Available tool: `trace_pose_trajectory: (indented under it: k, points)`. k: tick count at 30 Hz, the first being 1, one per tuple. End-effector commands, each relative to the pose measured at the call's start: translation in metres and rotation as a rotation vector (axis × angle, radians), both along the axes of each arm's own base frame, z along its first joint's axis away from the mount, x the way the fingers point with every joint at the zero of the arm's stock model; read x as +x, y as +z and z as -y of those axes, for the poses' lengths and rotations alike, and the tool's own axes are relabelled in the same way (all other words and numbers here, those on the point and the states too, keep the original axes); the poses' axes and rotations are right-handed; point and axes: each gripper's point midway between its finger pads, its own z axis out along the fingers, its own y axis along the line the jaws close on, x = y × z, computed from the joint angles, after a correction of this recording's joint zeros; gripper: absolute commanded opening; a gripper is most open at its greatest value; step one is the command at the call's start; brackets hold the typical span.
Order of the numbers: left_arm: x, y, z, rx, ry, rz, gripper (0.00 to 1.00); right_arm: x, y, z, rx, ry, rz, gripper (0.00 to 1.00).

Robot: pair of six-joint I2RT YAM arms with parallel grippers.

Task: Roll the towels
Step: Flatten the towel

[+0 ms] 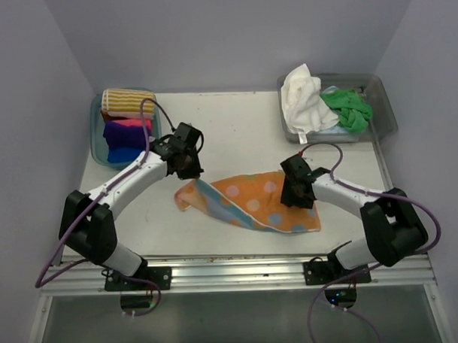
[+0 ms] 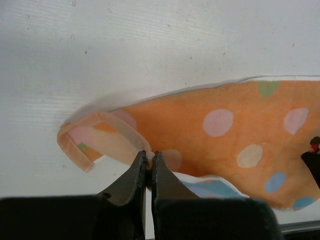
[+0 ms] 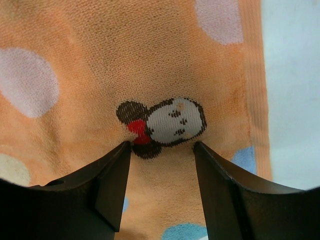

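An orange towel (image 1: pixel 249 203) with pastel dots lies spread across the middle of the table. Its left corner is folded over. My left gripper (image 1: pixel 187 169) is shut on the towel's left edge; in the left wrist view the jaws (image 2: pixel 148 159) pinch a bit of orange cloth (image 2: pixel 210 130). My right gripper (image 1: pixel 292 199) is open, its fingers pressed down on the towel's right part, either side of a small cartoon figure (image 3: pixel 162 125) on the orange cloth (image 3: pixel 100 60). A white towel (image 1: pixel 302 101) and a green towel (image 1: pixel 347 109) lie loose in the right tub.
A clear tub (image 1: pixel 385 106) at the back right holds the loose towels. A teal tub (image 1: pixel 97 138) at the back left holds rolled towels: yellow-and-white striped (image 1: pixel 125 101), pink, purple and blue. Grey walls close in the table on three sides.
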Motion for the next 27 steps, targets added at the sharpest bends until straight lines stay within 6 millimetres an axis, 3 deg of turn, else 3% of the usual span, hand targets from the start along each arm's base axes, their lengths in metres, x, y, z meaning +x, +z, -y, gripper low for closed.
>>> trace_pose_trajectory:
  k: [1,5,6,10,12,13,14,18,23,27]
  points:
    - [0.041,0.021,0.01,-0.042,-0.036,0.116,0.0,0.04,-0.014,-0.01,0.012,-0.006,0.044,0.58]
    - [0.074,0.042,0.013,-0.061,-0.064,0.201,0.0,0.075,0.015,-0.027,0.079,-0.015,0.038,0.59]
    - [0.083,0.053,0.012,-0.068,-0.07,0.232,0.0,0.083,0.037,-0.035,0.113,-0.015,0.052,0.59]
    - [0.084,0.06,0.006,-0.062,-0.084,0.218,0.0,0.076,0.079,-0.044,0.226,-0.067,0.127,0.6]
    - [0.079,0.055,-0.005,-0.053,-0.077,0.205,0.0,0.057,0.073,-0.038,0.25,-0.113,0.116,0.6]
    - [0.076,0.051,-0.009,-0.052,-0.074,0.191,0.0,0.053,0.081,-0.037,0.292,-0.165,0.154,0.6]
    - [0.072,0.049,-0.013,-0.053,-0.071,0.186,0.0,0.038,0.067,-0.03,0.287,-0.193,0.142,0.6]
    - [0.055,0.024,-0.031,-0.085,-0.04,0.131,0.0,0.017,0.052,-0.004,0.266,-0.319,0.205,0.6]
    - [0.042,0.01,-0.025,-0.129,-0.057,0.102,0.0,-0.014,0.025,0.016,0.219,-0.413,0.153,0.59]
    - [0.037,0.003,-0.024,-0.14,-0.06,0.089,0.0,-0.016,0.018,0.022,0.197,-0.437,0.162,0.6]
